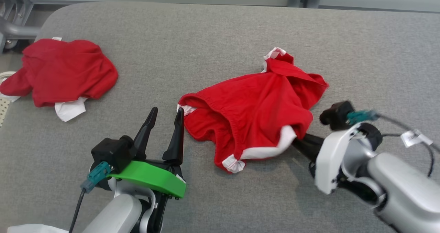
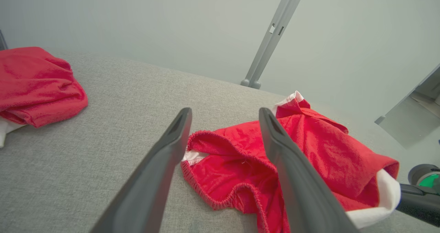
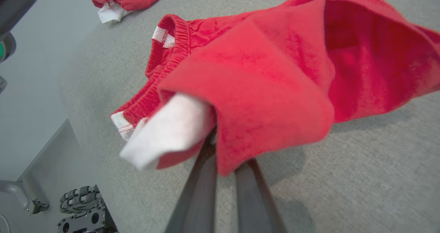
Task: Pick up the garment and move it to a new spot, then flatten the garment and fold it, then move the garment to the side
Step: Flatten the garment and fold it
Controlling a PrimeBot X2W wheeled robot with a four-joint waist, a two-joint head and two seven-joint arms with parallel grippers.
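On grey fabric tabletop (image 1: 220,30), crumpled red garment w/ white trim (image 1: 254,112) lay centre. Right gripper (image 1: 302,143) pinched its near-right hem; left gripper (image 1: 167,110) stood wide, empty. Slow lift seemed safest.

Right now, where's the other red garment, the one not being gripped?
In the head view the bunched red garment lies at the far left of the grey surface, near its rounded corner, apart from the gripped garment.

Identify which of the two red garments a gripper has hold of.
The middle garment, its white-trimmed edge pinched by the right gripper; the left garment lies untouched.
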